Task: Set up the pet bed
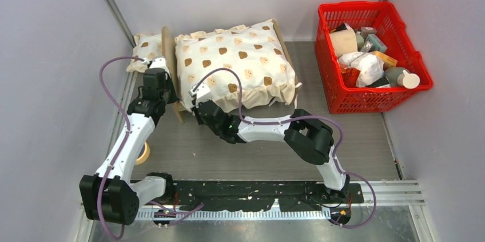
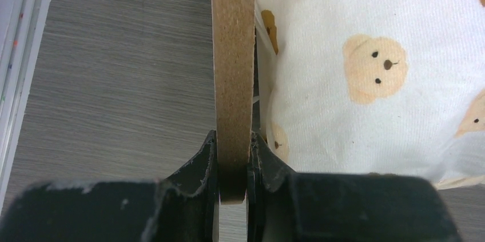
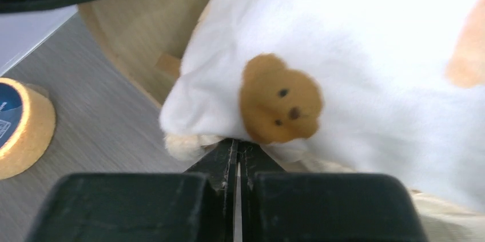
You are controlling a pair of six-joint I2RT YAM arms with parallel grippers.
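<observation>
The pet bed, a light-wood frame, stands at the back of the table with its headboard (image 1: 167, 47) on the left. Its base is hidden under the cream bear-print cushion (image 1: 237, 62) lying on it. The small bear-print pillow (image 1: 146, 47) lies behind the headboard, outside the bed. My left gripper (image 1: 157, 79) is shut on the headboard's near edge; the left wrist view shows the wooden board (image 2: 233, 70) clamped between the fingers (image 2: 209, 156). My right gripper (image 1: 197, 96) is shut at the cushion's near-left corner (image 3: 274, 99), its tips pinching the fabric's underside (image 3: 237, 143).
A red basket (image 1: 372, 53) full of assorted items stands at the back right. A roll of tape (image 1: 143, 153) lies on the table beside my left arm and also shows in the right wrist view (image 3: 23, 127). Grey walls close in on both sides.
</observation>
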